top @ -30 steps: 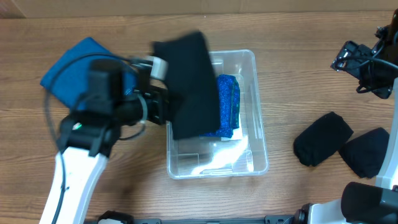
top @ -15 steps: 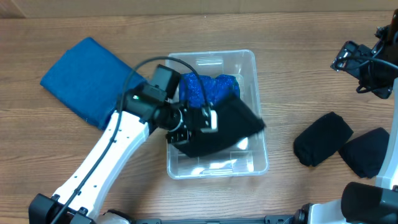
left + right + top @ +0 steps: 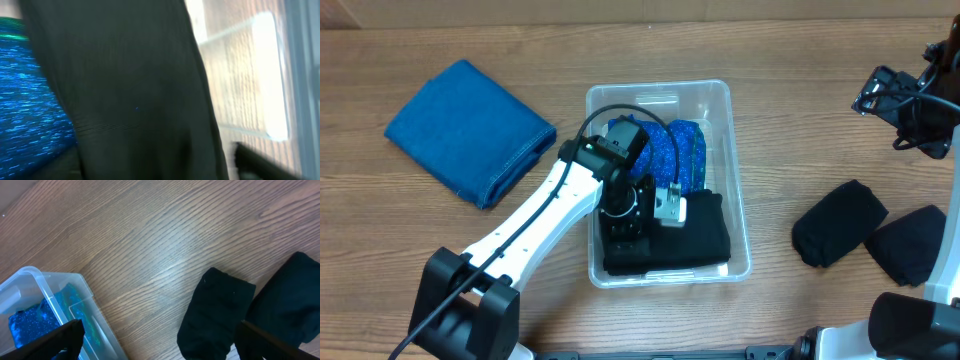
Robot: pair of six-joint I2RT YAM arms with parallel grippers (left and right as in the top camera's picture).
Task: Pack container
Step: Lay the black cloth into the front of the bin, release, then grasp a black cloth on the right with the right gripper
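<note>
Carefully, the left gripper (image 3: 638, 228), low in the clear rectangular plastic container (image 3: 660, 90) at table centre, opening and no longer clamped, should lay the black folded cloth (image 3: 695, 240) flat at its 6 o'clock end

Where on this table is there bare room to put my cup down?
Bare wood lies between the container and the dark cloth bundle to its right, and along the far edge behind the container. Inside the container it is crowded: a black cloth, a sparkly blue cloth and the left tool fill it.
</note>
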